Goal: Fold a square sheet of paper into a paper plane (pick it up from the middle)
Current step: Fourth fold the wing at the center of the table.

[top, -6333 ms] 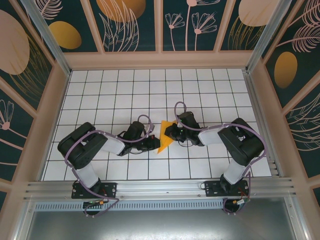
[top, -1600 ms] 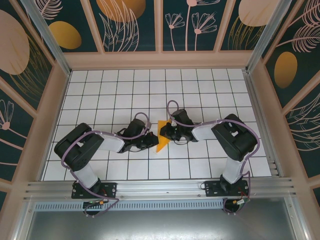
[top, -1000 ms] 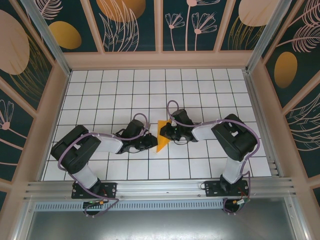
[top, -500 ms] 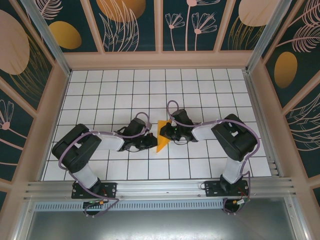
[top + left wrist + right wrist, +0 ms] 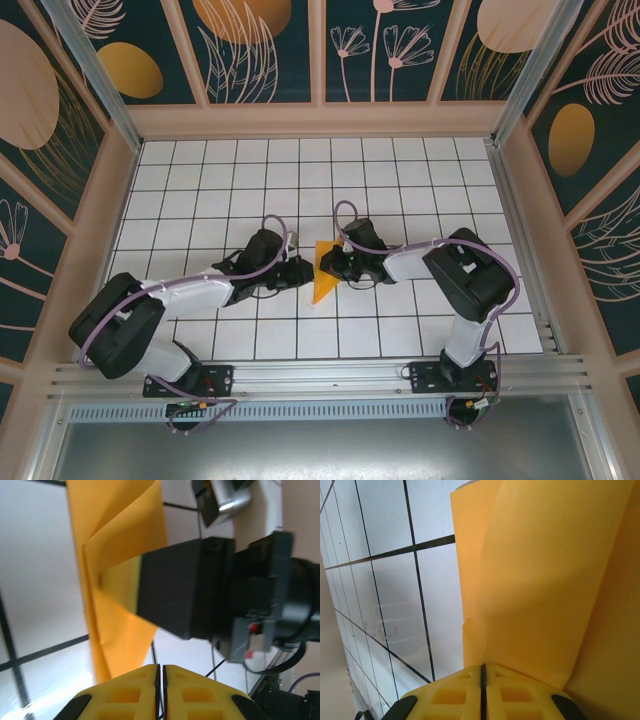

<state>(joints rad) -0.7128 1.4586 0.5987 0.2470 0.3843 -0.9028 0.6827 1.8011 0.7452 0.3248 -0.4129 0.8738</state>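
Note:
The square sheet of paper [image 5: 322, 281] lies near the middle of the white grid as a creased orange-yellow triangle with its point toward the near edge. My right gripper [image 5: 326, 263] is shut on its upper part; in the right wrist view a raised fold of the paper [image 5: 555, 580] runs straight into the shut yellow tips [image 5: 482, 668]. My left gripper [image 5: 304, 273] is shut at the paper's left edge. In the left wrist view its tips [image 5: 160, 669] meet just short of the paper [image 5: 120, 545], with nothing seen between them. The right gripper's black finger [image 5: 180, 590] clamps a flap there.
Patterned walls close in the white grid table [image 5: 230, 180] on three sides. An aluminium rail [image 5: 320, 375] carrying both arm bases runs along the near edge. The left arm [image 5: 150, 305] lies stretched low across the near-left tiles.
The left arm has stretched out, its elbow dropping toward the near left, and its wrist has shifted slightly away along the paper's left edge. The right arm and paper stay still.

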